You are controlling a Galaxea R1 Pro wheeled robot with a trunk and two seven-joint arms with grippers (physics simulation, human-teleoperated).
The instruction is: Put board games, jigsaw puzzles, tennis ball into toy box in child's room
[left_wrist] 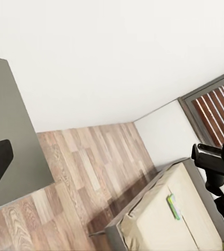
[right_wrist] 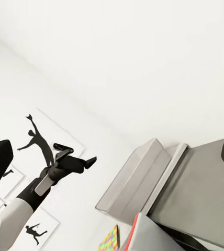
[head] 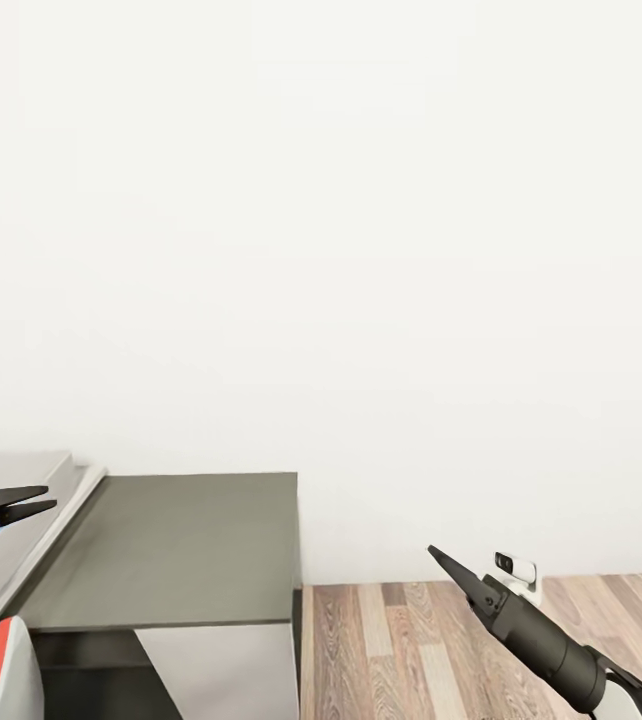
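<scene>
toy box (right_wrist: 135, 180), a shallow grey bin, is sitting on the light grey worktop (head: 16, 540) beside the lower dark grey cabinet (head: 176, 550); a multicolour jigsaw puzzle (right_wrist: 109, 239) is lying just beside the bin on the worktop. on the cream bed (left_wrist: 167, 219), well apart across the wood floor (head: 441, 640), a green-white board game (left_wrist: 173, 206) is lying flat. left hand (head: 13, 505) is hovering over the worktop edge with its fingers wide open and nothing between them; right hand (head: 453, 572) is hanging over the floor, fingers wide open, empty. black silhouette posters (right_wrist: 36, 138) are showing on the white wall (head: 321, 250). judged step: positioning between pickups, no toy in either hand. the next move is calling for turning toward a remaining toy, on the bed or the worktop, and lining an empty hand over it.
</scene>
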